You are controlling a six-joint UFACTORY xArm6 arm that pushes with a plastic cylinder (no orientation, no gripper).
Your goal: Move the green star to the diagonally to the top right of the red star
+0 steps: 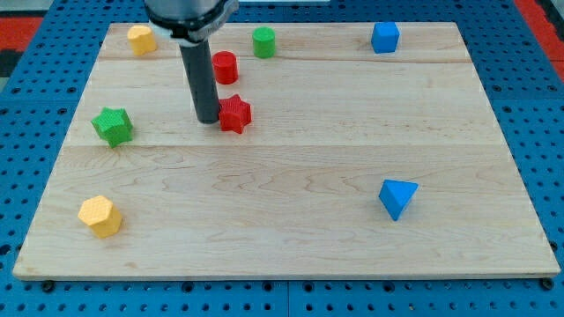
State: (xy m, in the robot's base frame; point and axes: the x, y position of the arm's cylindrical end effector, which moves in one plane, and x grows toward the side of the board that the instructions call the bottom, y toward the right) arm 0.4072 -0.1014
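The wooden tabletop (291, 220) fills most of the view, a pale plank surface resting on a blue pegboard (26, 132) that shows around its edges. The arm's dark rod comes down from the far edge of the view, left of centre, and ends at the tip (209, 121), which rests on the tabletop just left of the red star (235, 114), touching it or very nearly so; whether they actually meet cannot be told. The arm carries no hand, only this straight rod, so there is nothing to stand apart or together. The green star (113, 126) lies well to the left of the tip and the red star, near the tabletop's left edge and roughly level with the red star. On the near right sits a blue triangular block (397, 198), well apart from everything else. A yellow block (100, 216) of rounded, many-sided shape lies at the near left. Another yellow block (141, 39) sits at the far left corner. A blue cube-like block (384, 37) stands at the far right. A green cylinder (263, 41) stands at the far edge, just right of the rod, and a red cylinder (225, 67) stands nearer, close beside the rod and just beyond the red star.
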